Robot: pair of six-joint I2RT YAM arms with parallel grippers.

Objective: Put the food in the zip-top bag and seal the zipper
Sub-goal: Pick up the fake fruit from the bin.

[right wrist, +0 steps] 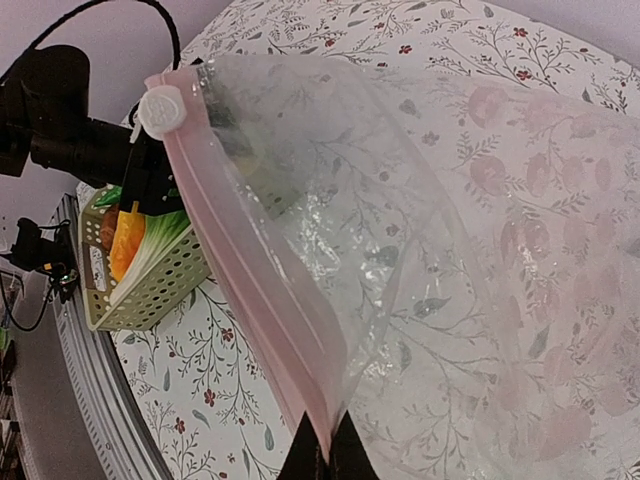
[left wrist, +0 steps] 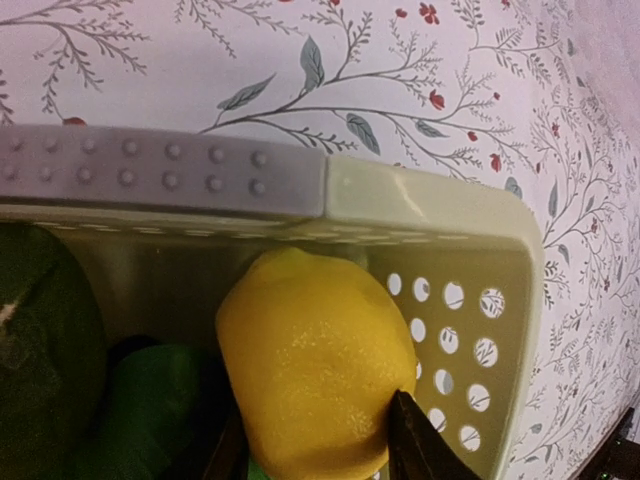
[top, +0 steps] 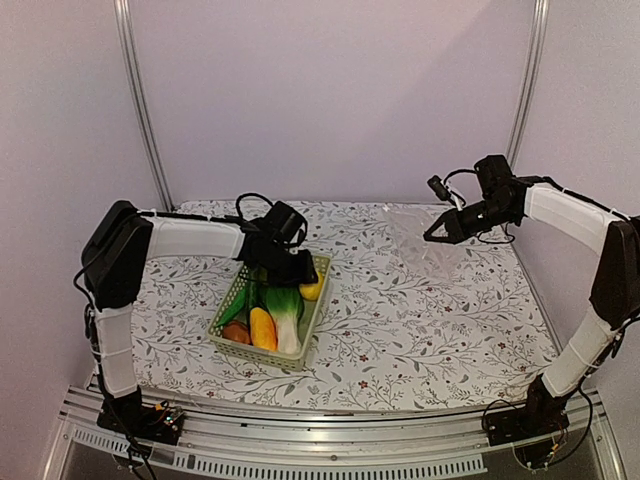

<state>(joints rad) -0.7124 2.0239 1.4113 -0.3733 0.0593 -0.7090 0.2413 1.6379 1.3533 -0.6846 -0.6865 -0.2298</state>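
The food lies in a pale green basket (top: 225, 338): a yellow lemon (top: 312, 288), a bok choy (top: 287, 310), an orange-yellow piece (top: 262, 328), a reddish-brown round one (top: 236, 332) and a green cucumber (top: 238, 305). My left gripper (left wrist: 315, 452) reaches into the basket's far corner, and its fingers (left wrist: 420, 445) press both sides of the lemon (left wrist: 315, 370). My right gripper (right wrist: 325, 458) is shut on the pink zipper (right wrist: 250, 270) of the clear zip-top bag (right wrist: 450, 200). It holds the bag's mouth up above the table at the right; a white slider (right wrist: 160, 110) sits at the strip's far end.
The basket wall (left wrist: 430, 200) with round holes stands to the right of the lemon. Green pieces (left wrist: 150, 400) lie left of it. Metal posts (top: 140, 100) rise at the back corners. The flowered tablecloth (top: 400, 330) stretches between basket and bag.
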